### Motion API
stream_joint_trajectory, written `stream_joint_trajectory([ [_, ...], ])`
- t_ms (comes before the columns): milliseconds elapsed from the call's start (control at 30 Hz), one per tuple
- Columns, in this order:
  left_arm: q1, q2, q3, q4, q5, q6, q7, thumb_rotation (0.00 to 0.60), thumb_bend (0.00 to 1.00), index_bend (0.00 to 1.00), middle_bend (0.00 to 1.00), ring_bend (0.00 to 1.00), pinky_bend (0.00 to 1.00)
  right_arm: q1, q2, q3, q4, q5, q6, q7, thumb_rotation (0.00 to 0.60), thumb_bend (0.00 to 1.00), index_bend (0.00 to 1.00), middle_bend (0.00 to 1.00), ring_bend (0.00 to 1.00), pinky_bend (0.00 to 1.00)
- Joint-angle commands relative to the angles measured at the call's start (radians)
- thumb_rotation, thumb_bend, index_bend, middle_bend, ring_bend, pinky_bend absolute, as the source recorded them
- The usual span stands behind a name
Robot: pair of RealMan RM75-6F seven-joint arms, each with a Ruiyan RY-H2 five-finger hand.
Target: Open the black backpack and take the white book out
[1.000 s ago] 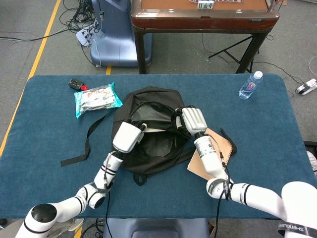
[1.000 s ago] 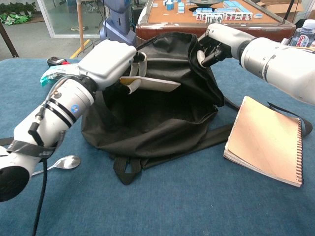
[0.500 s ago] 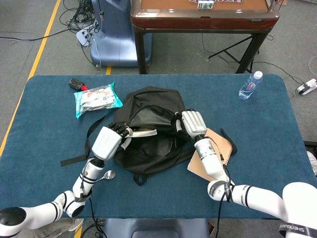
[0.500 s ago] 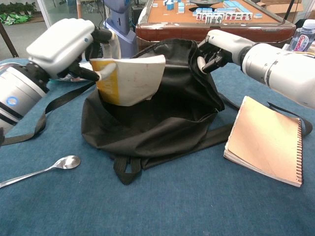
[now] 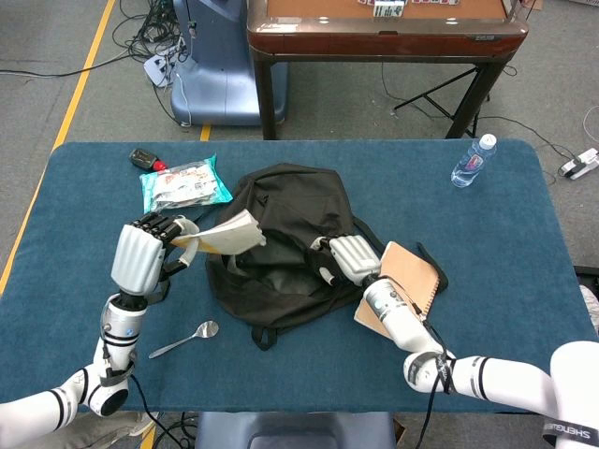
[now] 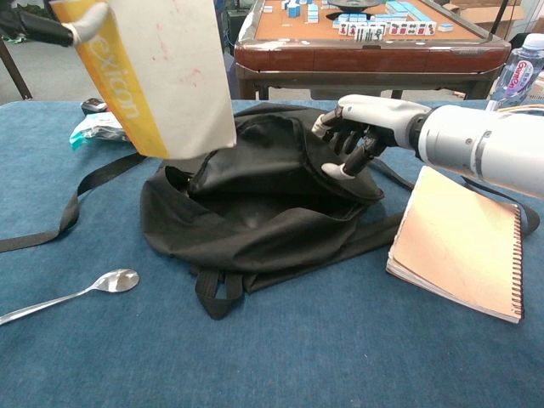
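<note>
The black backpack [image 5: 281, 248] lies slumped in the middle of the blue table [image 5: 505, 234], its mouth open toward me. My left hand [image 5: 140, 253] grips the white book [image 5: 226, 234], lifted clear of the bag and to its left. In the chest view the white book [image 6: 153, 68] fills the upper left with its yellow band showing, and only the fingers of my left hand [image 6: 42, 21] appear. My right hand [image 6: 365, 136] hovers at the backpack [image 6: 255, 204] flap with fingers loosely bent, holding nothing. In the head view that right hand [image 5: 344, 257] sits at the bag's right side.
A brown spiral notebook [image 6: 459, 242] lies right of the bag, and a spoon [image 6: 85, 289] at the front left. A loose strap [image 6: 76, 200] trails left. A snack packet [image 5: 182, 185] and a small black item [image 5: 142, 158] sit far left, a water bottle [image 5: 473, 161] far right.
My left hand drew the white book up and leftward, fully out of the backpack. My right hand let go of the bag's rim and the bag slumped down.
</note>
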Motion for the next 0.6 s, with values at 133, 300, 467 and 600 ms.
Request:
stream_joint_trajectory([
  [133,0.032,0.067,-0.033,-0.053,-0.013,0.009,0.024,0.600,0.48,0.68,0.76,0.65,0.59,-0.040,0.109,-0.041,-0.138,-0.068,0.020,0.017,0.600,0.31,0.02,0.17,0.17,0.19],
  [300,0.018,0.058,-0.051,-0.026,-0.023,-0.024,0.060,0.600,0.48,0.68,0.76,0.65,0.59,-0.098,0.198,-0.057,-0.228,-0.159,0.078,0.067,0.600,0.31,0.02,0.17,0.17,0.19],
  [467,-0.017,0.000,-0.058,0.032,-0.042,-0.084,0.103,0.600,0.48,0.68,0.76,0.65,0.59,-0.159,0.284,-0.074,-0.292,-0.240,0.143,0.110,0.600,0.31,0.02,0.17,0.17,0.19],
  [600,-0.049,-0.074,-0.044,0.102,-0.036,-0.122,0.156,0.600,0.48,0.67,0.76,0.65,0.59,-0.202,0.339,-0.084,-0.315,-0.271,0.191,0.128,0.600,0.31,0.02,0.17,0.17,0.19],
])
